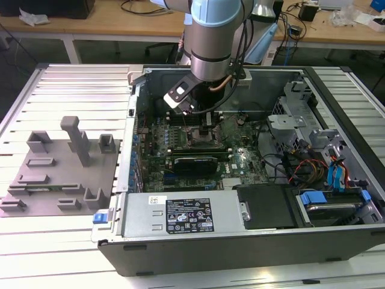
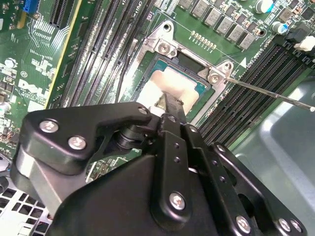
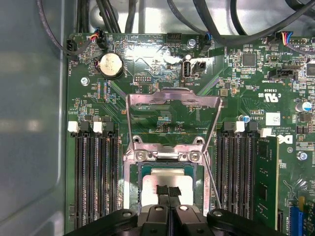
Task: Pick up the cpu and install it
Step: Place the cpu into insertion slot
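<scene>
Gripper (image 3: 168, 191) fingers closed together, holding nothing — tips at the top of the cpu (image 3: 170, 177), which lies in the socket (image 3: 140, 155). Risk: if the cpu were seated askew, a downward push would bend pins.

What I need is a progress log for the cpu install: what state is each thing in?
cpu: lying in the socket.
load plate: swung open, standing up.
socket lever: unlatched, swung out.
gripper: shut, tips at the cpu's top.
computer case: side open.
</scene>
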Available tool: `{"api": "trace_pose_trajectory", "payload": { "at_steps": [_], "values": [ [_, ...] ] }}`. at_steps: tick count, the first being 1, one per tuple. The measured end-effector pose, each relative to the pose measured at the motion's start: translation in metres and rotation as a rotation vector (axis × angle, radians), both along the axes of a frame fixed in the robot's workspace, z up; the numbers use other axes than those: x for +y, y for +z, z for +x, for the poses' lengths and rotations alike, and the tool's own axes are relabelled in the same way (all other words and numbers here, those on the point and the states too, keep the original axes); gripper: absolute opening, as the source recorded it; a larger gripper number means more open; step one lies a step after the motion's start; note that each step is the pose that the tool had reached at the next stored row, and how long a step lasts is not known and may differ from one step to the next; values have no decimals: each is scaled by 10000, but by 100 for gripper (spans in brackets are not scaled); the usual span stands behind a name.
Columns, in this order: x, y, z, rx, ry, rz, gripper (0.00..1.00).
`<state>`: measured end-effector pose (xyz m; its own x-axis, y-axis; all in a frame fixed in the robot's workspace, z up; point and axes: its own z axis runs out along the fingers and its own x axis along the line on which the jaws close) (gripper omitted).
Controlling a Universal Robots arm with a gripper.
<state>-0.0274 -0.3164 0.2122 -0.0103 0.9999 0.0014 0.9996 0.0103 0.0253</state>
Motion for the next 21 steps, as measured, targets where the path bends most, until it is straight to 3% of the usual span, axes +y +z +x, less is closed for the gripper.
{"api": "trace_pose_trajectory", "payload": {
  "at_steps": [9, 21],
  "values": [
    [0, -54, -1, 0, 0, 0, 11],
    [0, -74, -1, -1, 0, 10, 11]
  ]
}}
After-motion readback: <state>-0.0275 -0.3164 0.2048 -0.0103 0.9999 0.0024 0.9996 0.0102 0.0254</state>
